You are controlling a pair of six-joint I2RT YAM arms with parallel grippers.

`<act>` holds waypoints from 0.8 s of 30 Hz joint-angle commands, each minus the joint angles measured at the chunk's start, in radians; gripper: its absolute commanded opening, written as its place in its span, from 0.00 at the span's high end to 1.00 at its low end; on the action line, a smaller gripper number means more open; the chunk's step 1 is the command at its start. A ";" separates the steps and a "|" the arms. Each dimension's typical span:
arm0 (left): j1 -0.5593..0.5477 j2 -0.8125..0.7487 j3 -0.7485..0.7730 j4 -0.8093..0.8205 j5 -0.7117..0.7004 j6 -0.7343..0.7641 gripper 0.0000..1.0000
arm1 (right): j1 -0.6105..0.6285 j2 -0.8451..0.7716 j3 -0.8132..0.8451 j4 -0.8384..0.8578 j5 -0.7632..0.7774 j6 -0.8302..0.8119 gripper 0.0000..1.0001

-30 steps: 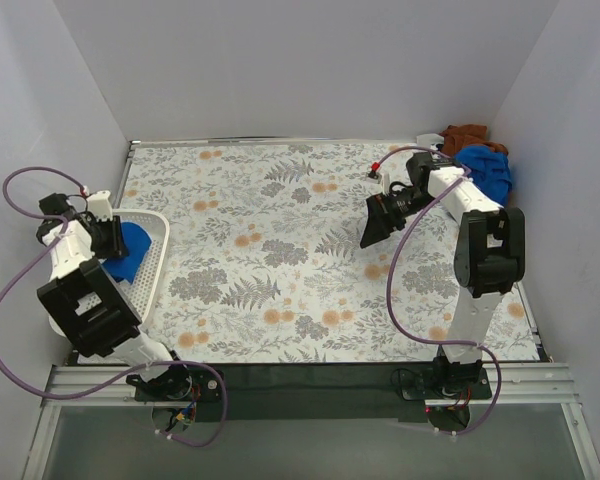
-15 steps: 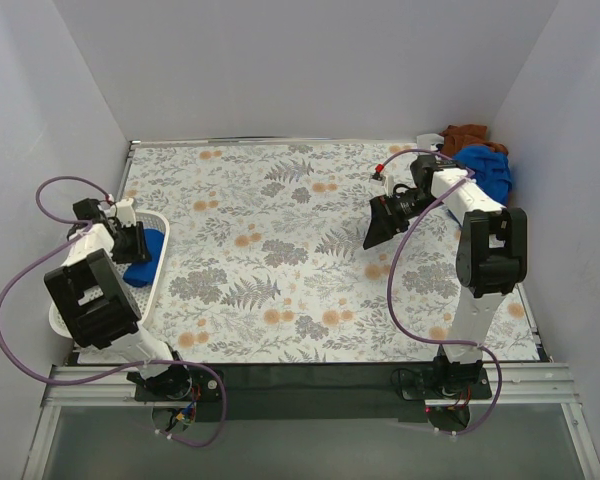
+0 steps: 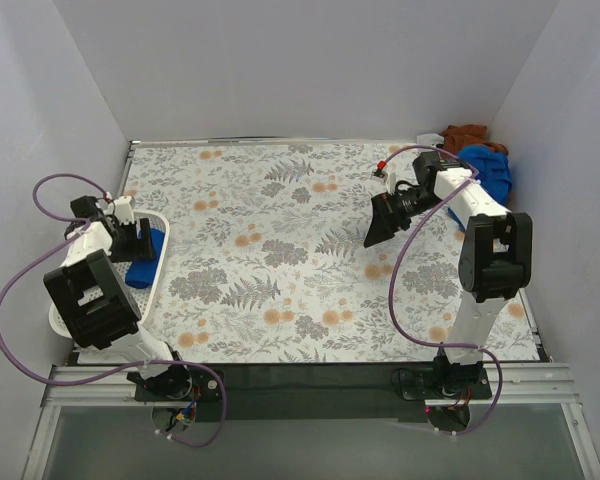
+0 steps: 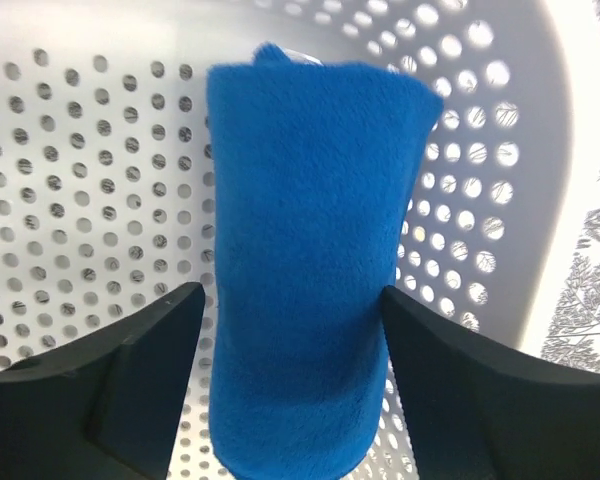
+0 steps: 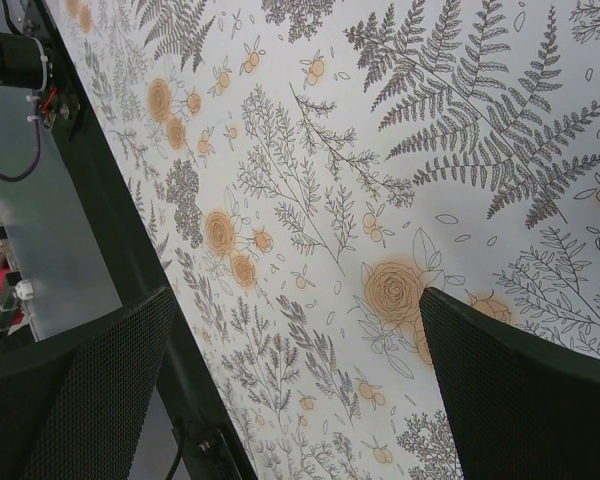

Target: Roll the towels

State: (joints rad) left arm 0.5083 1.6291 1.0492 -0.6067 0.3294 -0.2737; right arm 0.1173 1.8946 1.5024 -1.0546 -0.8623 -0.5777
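Observation:
A rolled blue towel (image 4: 305,250) lies in the white perforated basket (image 4: 80,150) at the table's left edge. My left gripper (image 4: 292,330) is open, with one finger on each side of the roll. In the top view the left gripper (image 3: 140,240) hangs over the basket (image 3: 55,318), and part of the blue roll (image 3: 143,270) shows under it. My right gripper (image 3: 380,222) is open and empty, held over the right middle of the table. The right wrist view shows only the floral cloth between its fingers (image 5: 295,380).
A loose blue towel (image 3: 487,170) and a brown towel (image 3: 465,135) lie heaped at the far right corner. The floral tablecloth (image 3: 270,260) covers the table. White walls close in the left, back and right sides.
My left gripper has moved right over the basket with the blue roll, which now lies in the basket with the jaws open. The right arm has barely moved.

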 commanded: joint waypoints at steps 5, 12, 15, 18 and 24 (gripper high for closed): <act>-0.007 -0.092 0.149 -0.094 0.003 0.080 0.31 | -0.034 -0.068 0.054 -0.015 0.000 0.012 0.02; -0.151 -0.159 0.323 -0.139 -0.050 0.180 0.10 | -0.163 -0.094 0.140 -0.016 0.048 0.030 0.02; -0.293 -0.170 0.371 -0.139 -0.099 0.212 0.09 | -0.237 -0.094 0.203 -0.012 0.138 0.051 0.02; -0.440 -0.158 0.385 -0.140 -0.141 0.215 0.09 | -0.294 -0.083 0.245 0.028 0.281 0.082 0.03; -0.642 -0.106 0.383 -0.122 -0.155 0.168 0.09 | -0.387 -0.017 0.362 0.148 0.567 0.122 0.19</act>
State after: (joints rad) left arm -0.0986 1.5101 1.4231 -0.7181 0.2131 -0.0872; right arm -0.2623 1.8561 1.7664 -0.9833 -0.4831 -0.4808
